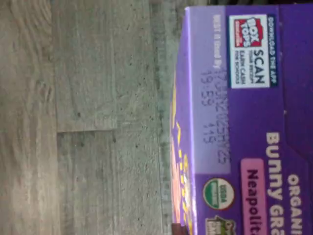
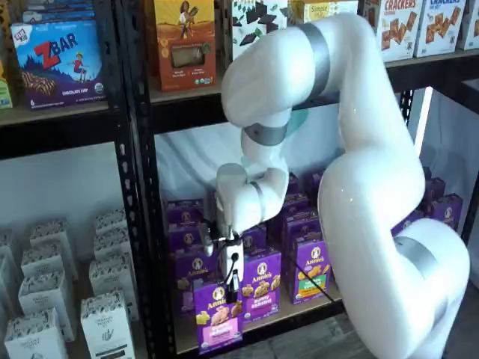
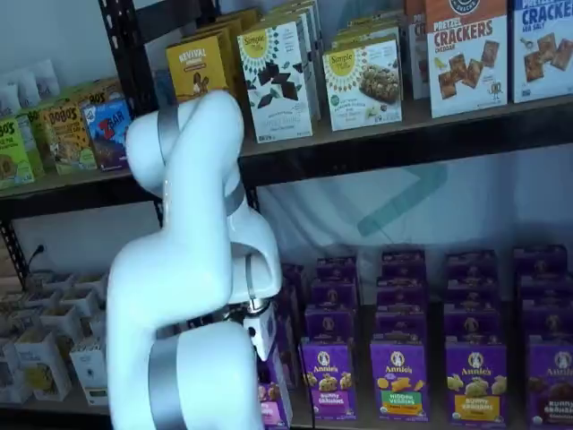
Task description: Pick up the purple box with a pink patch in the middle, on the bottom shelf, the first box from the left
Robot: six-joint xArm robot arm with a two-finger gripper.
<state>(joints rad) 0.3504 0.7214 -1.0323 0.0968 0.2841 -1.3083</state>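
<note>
The purple box (image 2: 218,323) hangs clamped in the gripper (image 2: 233,288), out past the front rail of the bottom shelf (image 2: 299,318), near its left end. The hold looks to be on the top alone, so a quick swing could tilt it loose onto the wood-plank floor (image 1: 88,117).
</note>
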